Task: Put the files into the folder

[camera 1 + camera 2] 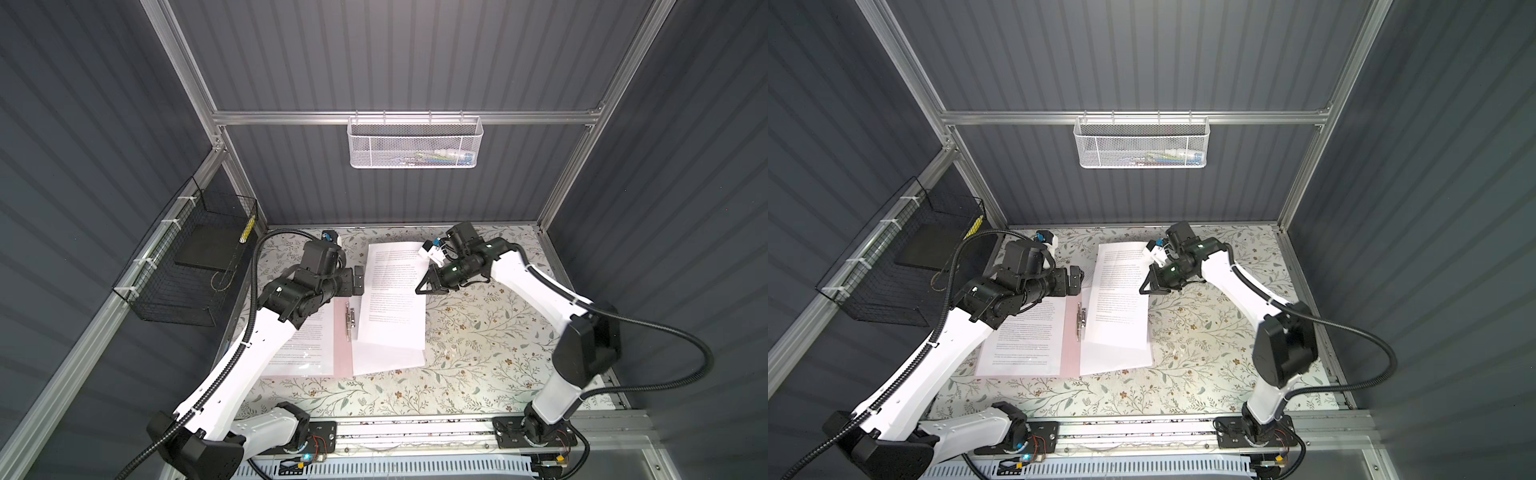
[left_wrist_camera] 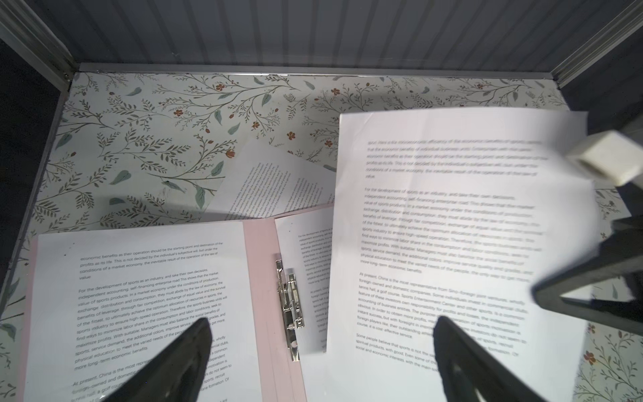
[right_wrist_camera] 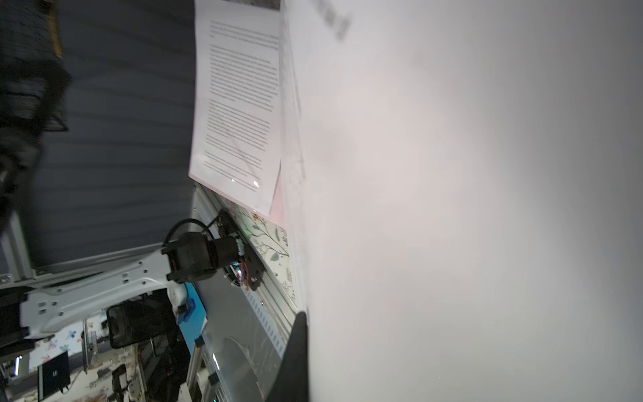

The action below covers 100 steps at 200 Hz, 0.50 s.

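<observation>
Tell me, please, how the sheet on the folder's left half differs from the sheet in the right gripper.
The left sheet lies flat on the folder; the held sheet is raised and tilted. Nothing grips the left sheet; the right gripper pinches the held sheet's edge. Both are white printed pages.

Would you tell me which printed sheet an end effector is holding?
The topmost sheet right of the metal clip: the right end effector pinches its right edge, while the other sheets lie flat, ungripped.
</observation>
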Each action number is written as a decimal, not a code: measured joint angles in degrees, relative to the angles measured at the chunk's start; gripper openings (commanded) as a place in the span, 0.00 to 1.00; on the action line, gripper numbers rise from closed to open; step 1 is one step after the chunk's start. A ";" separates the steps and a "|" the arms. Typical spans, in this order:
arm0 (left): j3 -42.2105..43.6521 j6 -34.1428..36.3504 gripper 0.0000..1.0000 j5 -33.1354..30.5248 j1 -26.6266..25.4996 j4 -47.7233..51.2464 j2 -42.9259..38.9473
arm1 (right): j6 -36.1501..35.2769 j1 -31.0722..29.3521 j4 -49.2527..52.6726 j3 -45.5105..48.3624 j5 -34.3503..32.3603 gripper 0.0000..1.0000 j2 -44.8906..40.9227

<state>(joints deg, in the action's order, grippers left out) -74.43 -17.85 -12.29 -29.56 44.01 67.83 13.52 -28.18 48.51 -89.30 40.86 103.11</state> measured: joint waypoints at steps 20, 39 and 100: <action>0.11 0.81 1.00 -0.39 0.00 0.63 0.17 | -4.94 0.00 2.80 -3.06 -1.92 0.00 9.31; 0.11 1.81 1.00 -0.70 0.02 1.22 0.15 | -8.39 0.00 5.55 -6.69 -4.35 0.01 16.26; 1.16 3.32 1.00 -1.18 0.04 1.44 0.15 | -13.92 -0.74 11.87 -16.70 -7.06 0.03 23.93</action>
<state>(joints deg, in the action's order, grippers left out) -73.28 -14.52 -13.47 -29.52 45.45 67.99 -0.40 -28.93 60.38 -106.00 33.80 127.04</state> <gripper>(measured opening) 0.997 0.044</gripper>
